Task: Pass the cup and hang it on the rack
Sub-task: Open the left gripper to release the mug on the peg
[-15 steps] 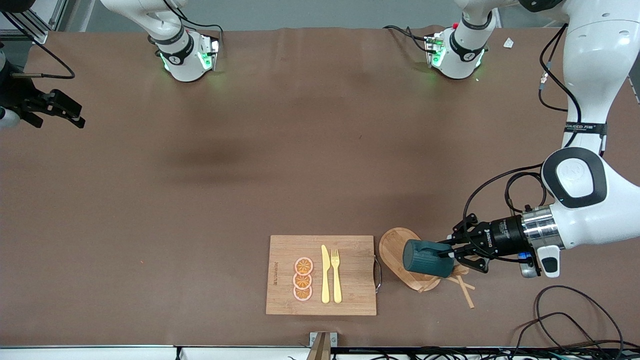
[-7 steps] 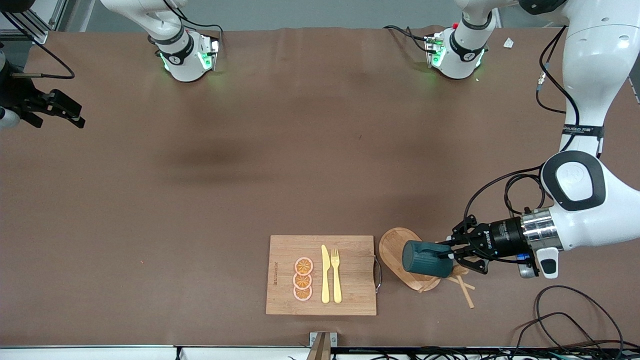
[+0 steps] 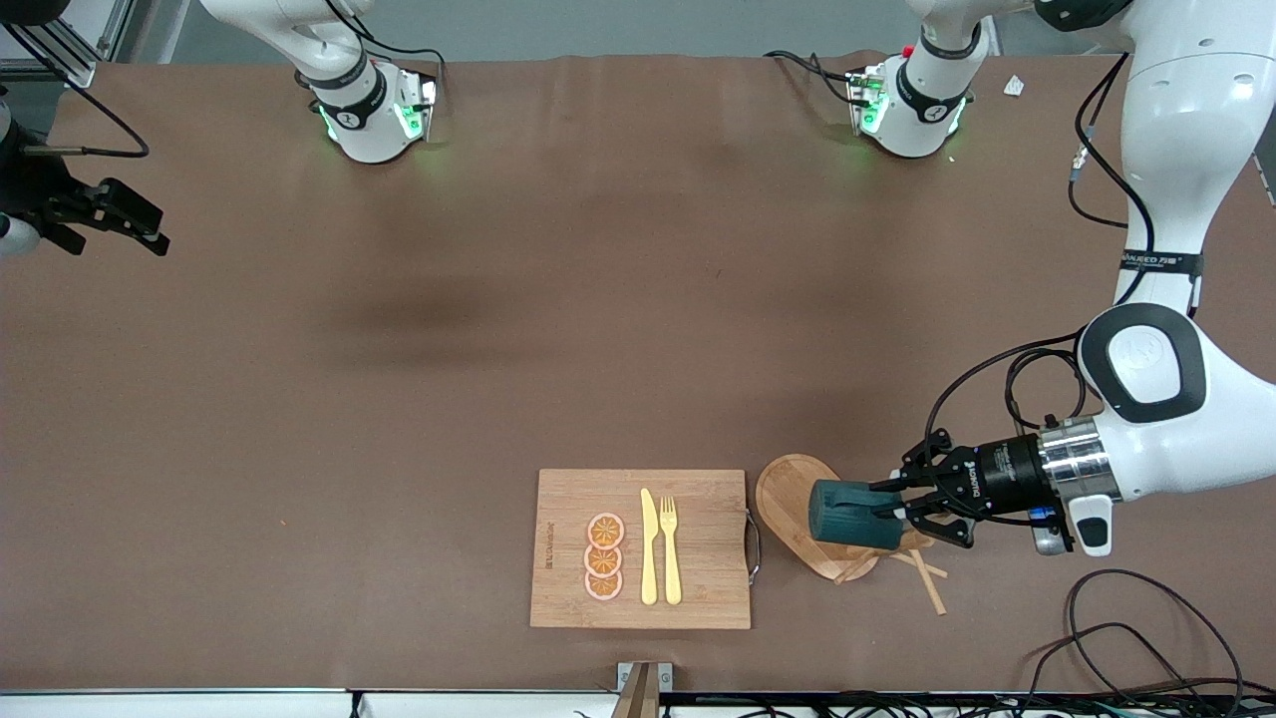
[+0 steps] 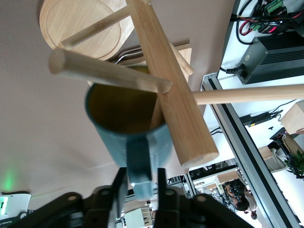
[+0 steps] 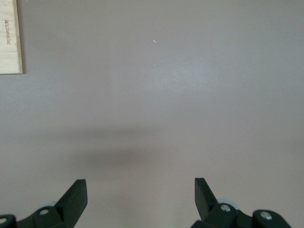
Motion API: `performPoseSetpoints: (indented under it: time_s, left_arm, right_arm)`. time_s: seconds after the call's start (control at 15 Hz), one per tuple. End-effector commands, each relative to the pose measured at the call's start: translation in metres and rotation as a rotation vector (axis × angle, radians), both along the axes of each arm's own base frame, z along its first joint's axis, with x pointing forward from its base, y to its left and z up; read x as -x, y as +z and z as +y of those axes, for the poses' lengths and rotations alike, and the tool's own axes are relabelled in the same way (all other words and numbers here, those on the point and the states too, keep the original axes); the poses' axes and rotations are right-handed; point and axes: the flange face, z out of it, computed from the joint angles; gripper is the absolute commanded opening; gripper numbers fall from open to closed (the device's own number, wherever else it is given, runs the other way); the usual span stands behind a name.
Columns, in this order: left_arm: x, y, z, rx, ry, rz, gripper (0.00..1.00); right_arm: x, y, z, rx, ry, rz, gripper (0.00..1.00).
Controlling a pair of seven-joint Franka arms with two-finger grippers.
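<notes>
1. The left gripper [image 3: 902, 507] is opening to let go of the handle of the cup [image 3: 850, 517], its fingers [image 4: 118, 186] standing apart on both sides of it, over the rack [image 3: 797, 509].
2. The cup lies on its side in the air, mouth toward the rack's post [image 4: 168, 90]; one peg [image 4: 107, 72] crosses just in front of its rim, and I cannot tell whether they touch.
3. The rack stands near the front camera, toward the left arm's end of the table [image 3: 498, 329], just beside the cutting board [image 3: 642, 548].
4. On the board lie three orange slices [image 3: 604, 557], a yellow knife [image 3: 649, 547] and a yellow fork [image 3: 670, 549]; a stamp is printed near its edge, unreadable.
5. The right gripper [image 3: 125, 219] waits spread open, holding nothing, over bare table at the right arm's end.
6. "ROBOTIQ" marks the left gripper's body.
</notes>
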Motion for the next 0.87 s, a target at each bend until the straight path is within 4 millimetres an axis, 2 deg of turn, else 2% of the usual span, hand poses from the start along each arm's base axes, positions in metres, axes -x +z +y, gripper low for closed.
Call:
performPoseSetpoints:
  time_s: [0.0,0.13,0.27,0.47,0.53,0.8]
  left_arm:
    - [-0.001,0.005,0.006,0.026,0.001,-0.016,0.58]
    - [-0.001,0.01,0.005,0.027,-0.001,-0.021,0.75]
    - [0.002,0.02,0.0,0.029,-0.011,-0.03,1.0]
    - [0.012,0.067,-0.012,0.011,-0.049,-0.091,1.0]
    - [0.02,0.085,-0.019,-0.046,-0.094,-0.12,1.0]
    - [0.053,0.131,-0.044,-0.343,-0.328,-0.231,1.0]
  right_arm:
    - [0.001,0.003,-0.002,-0.006,0.002,0.003,1.0]
    - [0.001,0.003,-0.002,-0.006,0.002,0.003,1.0]
    - [0.001,0.003,-0.001,-0.006,0.003,0.003,1.0]
    - [0.001,0.003,-0.002,-0.006,0.002,0.003,1.0]
    - [0.001,0.003,-0.002,-0.006,0.002,0.003,1.0]
    - [0.001,0.003,-0.001,-0.006,0.003,0.003,1.0]
